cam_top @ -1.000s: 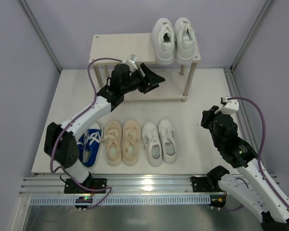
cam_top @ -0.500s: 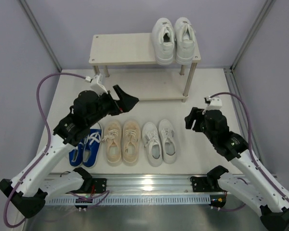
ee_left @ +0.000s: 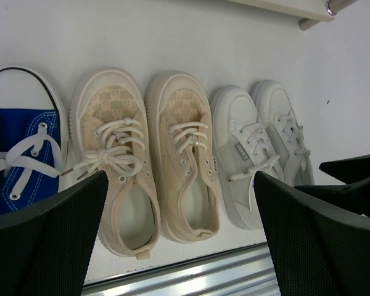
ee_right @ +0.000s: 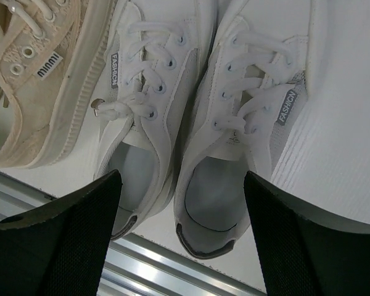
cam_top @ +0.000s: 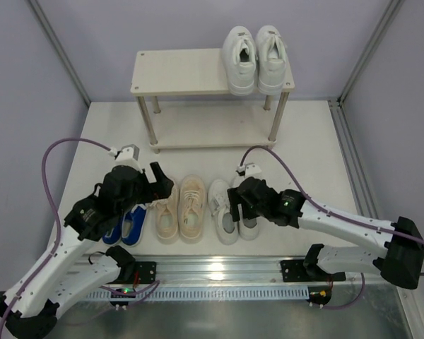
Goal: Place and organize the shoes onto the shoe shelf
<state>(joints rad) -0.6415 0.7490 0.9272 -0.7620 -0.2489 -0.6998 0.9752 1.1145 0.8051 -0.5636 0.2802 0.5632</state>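
Note:
The shoe shelf point(cam_top: 184, 70) stands at the back, with a large white pair point(cam_top: 254, 56) on the right of its top board. In a row near the front lie the blue pair point(cam_top: 129, 224), partly under my left arm, the beige pair point(cam_top: 179, 212) and the smaller white pair point(cam_top: 225, 212). My left gripper point(cam_top: 161, 189) hovers open above the beige pair point(ee_left: 154, 160), touching neither shoe; a blue shoe point(ee_left: 21, 154) lies to its left. My right gripper point(cam_top: 242, 201) hangs open over the heels of the smaller white pair point(ee_right: 191, 117), holding nothing.
A metal rail point(cam_top: 212, 272) runs along the near table edge just behind the shoes' heels. The shelf's lower board point(cam_top: 212, 131) carries nothing. A beige shoe point(ee_right: 31, 68) lies close to the left of the right gripper's fingers. Grey walls and posts enclose both sides.
My left arm pulled back from the shelf to above the beige pair, its jaws spreading wide. The right arm swung in from the right to above the smaller white pair, and its jaws came apart.

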